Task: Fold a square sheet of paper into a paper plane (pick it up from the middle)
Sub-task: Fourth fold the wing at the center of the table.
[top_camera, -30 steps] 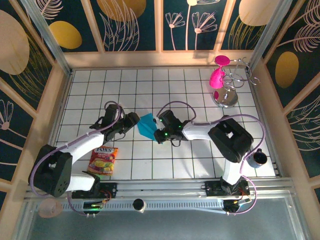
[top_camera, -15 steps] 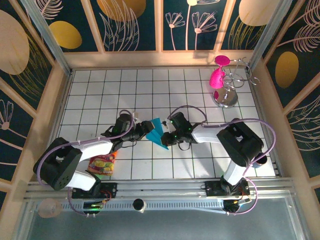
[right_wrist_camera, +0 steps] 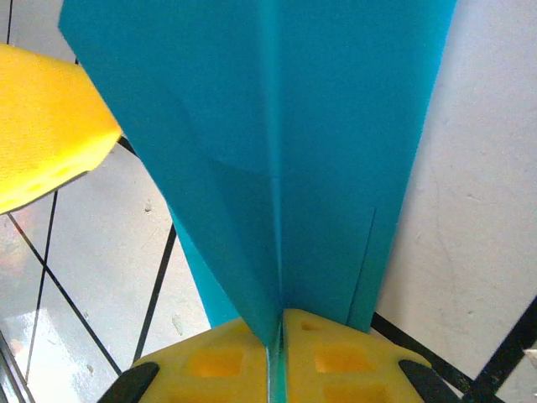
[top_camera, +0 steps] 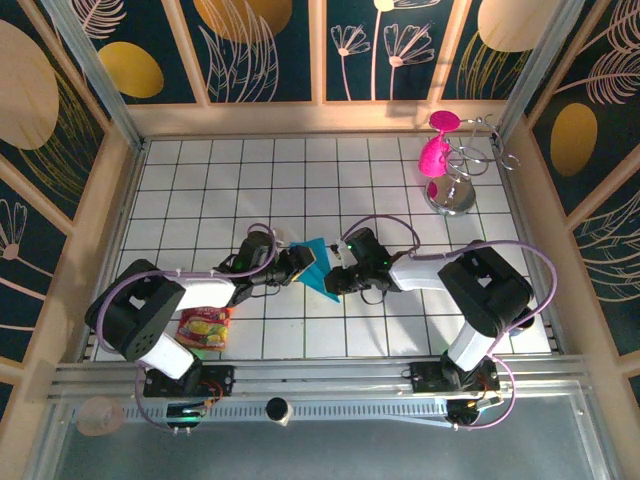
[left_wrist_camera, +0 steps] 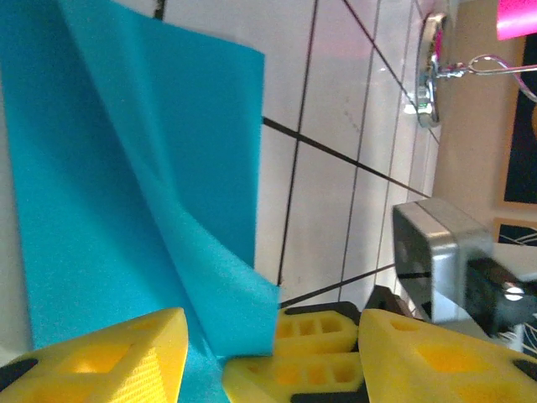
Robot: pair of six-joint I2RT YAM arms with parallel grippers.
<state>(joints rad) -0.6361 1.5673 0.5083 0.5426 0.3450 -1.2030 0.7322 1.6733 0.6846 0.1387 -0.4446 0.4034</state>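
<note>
The paper plane (top_camera: 318, 268) stands at the frame's centre, its long axis running toward the lower right. The right gripper (right_wrist_camera: 279, 323) pinches its spine tightly; the left gripper (top_camera: 297, 263), half open, seems only to straddle one wing.

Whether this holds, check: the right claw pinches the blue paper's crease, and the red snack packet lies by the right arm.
Wrong arm. The top view shows the snack packet by the left arm; the right claw pinches the blue paper at its crease.

The white gridded table (top_camera: 400, 180) carries a snack packet (top_camera: 203, 327) and a goblet rack (top_camera: 452, 190).
</note>
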